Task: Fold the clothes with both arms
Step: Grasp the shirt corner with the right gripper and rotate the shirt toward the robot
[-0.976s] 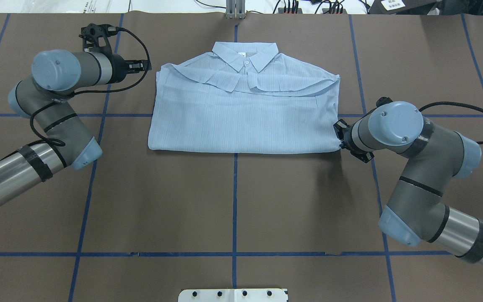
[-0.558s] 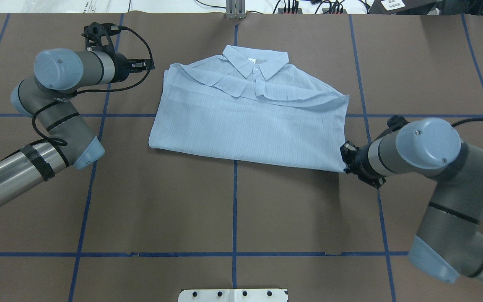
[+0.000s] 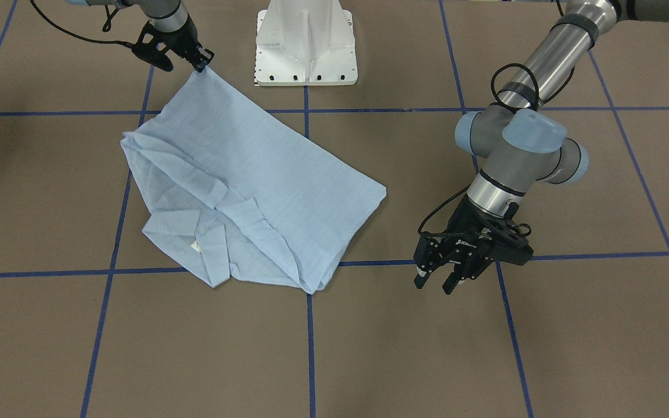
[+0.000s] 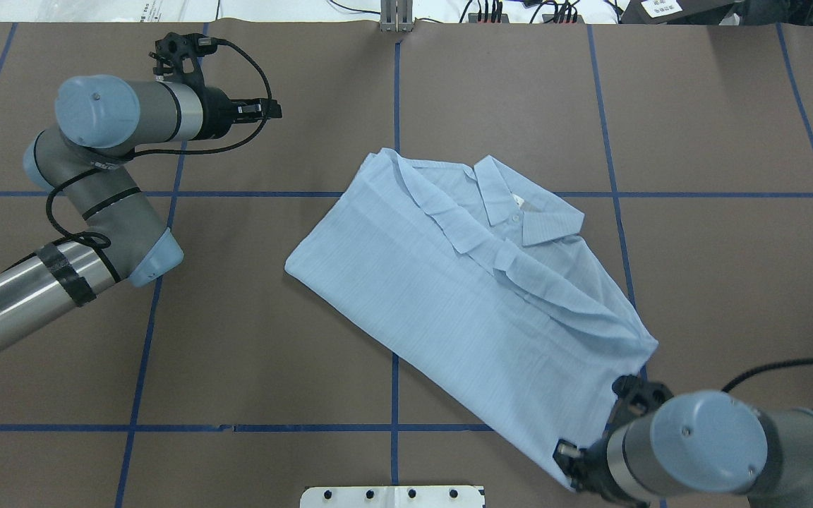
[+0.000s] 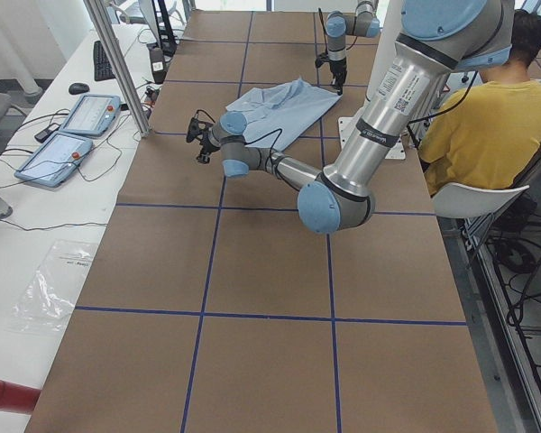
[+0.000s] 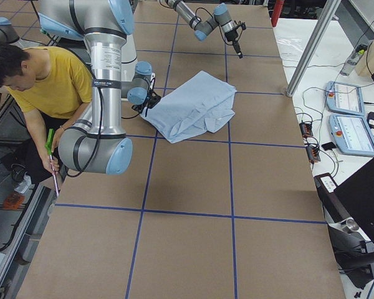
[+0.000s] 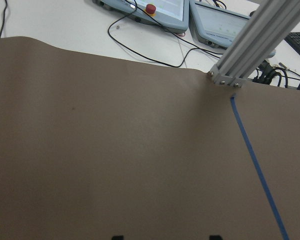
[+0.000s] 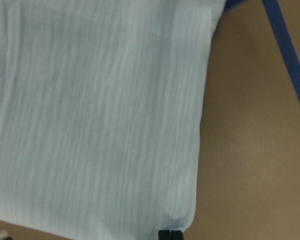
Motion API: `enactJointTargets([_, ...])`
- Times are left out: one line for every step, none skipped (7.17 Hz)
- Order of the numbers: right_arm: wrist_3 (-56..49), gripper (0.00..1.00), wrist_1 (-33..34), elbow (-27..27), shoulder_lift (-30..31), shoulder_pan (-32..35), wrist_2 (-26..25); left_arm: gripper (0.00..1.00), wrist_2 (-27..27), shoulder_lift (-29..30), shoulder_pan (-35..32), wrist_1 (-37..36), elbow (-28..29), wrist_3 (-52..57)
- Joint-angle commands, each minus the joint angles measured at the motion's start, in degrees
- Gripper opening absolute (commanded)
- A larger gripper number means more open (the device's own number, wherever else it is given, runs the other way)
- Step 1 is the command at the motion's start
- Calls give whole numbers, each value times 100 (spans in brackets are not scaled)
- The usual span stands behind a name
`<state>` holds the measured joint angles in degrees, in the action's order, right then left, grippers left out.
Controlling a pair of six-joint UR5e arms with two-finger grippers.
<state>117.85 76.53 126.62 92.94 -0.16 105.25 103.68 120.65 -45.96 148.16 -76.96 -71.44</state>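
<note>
The light blue striped shirt (image 4: 463, 296) lies folded and skewed on the brown table, collar (image 4: 519, 212) up and toward the far side. It also shows in the front view (image 3: 241, 180) and fills the right wrist view (image 8: 100, 110). My right gripper (image 4: 567, 462) is shut on the shirt's hem corner near the robot's base, as the front view (image 3: 202, 62) shows. My left gripper (image 4: 271, 109) is open and empty, well clear of the shirt at the far left; the front view (image 3: 434, 284) shows its fingers apart above bare table.
The white pedestal base (image 3: 305, 46) stands to the side of the held corner. An aluminium post (image 7: 255, 45) rises at the table's far edge. Blue tape lines (image 4: 395, 395) grid the table. A person in yellow (image 6: 50, 87) sits beside the robot.
My right gripper has pulled the shirt's corner back toward the robot's base; the shirt slid and turned diagonal. My left gripper drifted slightly toward the centre, still open.
</note>
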Motion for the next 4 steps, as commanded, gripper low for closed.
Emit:
enactJointTargets([491, 100, -7, 223, 83, -1079, -319, 69, 450, -872, 435, -24, -1289, -1043])
enactJointTargets([519, 100, 2, 545, 144, -882, -373, 71, 433, -1146, 630, -111, -1739, -1813])
enactJointTargets([546, 100, 2, 653, 128, -271, -374, 73, 346, -1410, 989, -286, -2074, -2334])
enactJointTargets([468, 100, 46, 349, 145, 535, -374, 77, 171, -1491, 1271, -548, -2312, -2644])
